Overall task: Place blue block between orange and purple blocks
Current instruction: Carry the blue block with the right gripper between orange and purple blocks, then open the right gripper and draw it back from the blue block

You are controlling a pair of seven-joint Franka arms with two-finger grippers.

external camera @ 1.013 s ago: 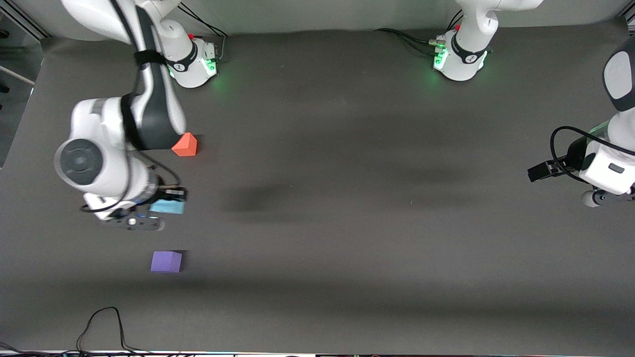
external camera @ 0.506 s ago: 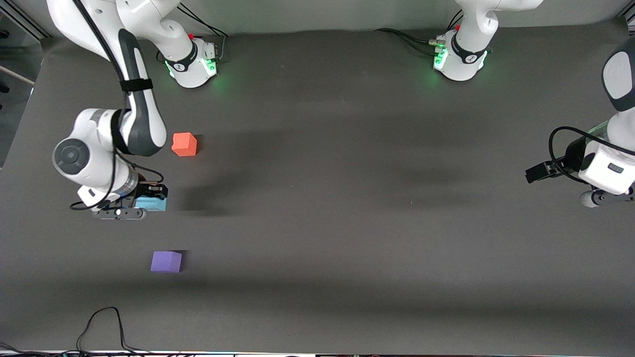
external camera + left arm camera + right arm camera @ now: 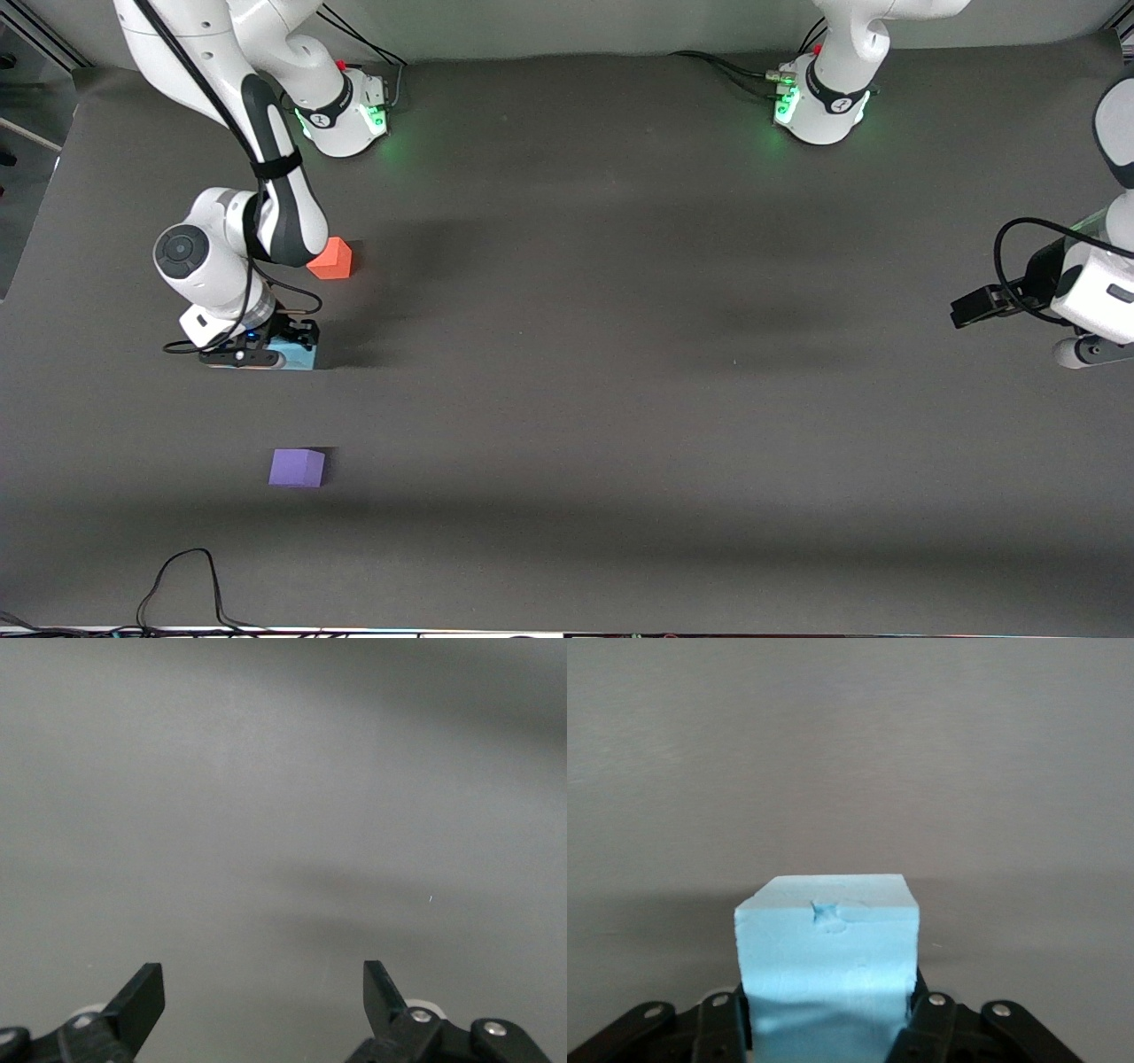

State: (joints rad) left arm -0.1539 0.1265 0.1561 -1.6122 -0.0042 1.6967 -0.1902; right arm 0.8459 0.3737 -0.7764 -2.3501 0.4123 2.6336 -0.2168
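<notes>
Toward the right arm's end of the table (image 3: 620, 399), wide bare mat is seen around three well-separated cubes. Right gripper (image 3: 282, 347): closed on the blue block (image 3: 299, 357), low at the mat between the orange block (image 3: 332, 259) and the nearer purple block (image 3: 297, 467); a dented face is shown at the wrist (image 3: 828, 992). Cube: no long axis. Left gripper (image 3: 264, 1001): waiting, spread wide, nothing held.
</notes>
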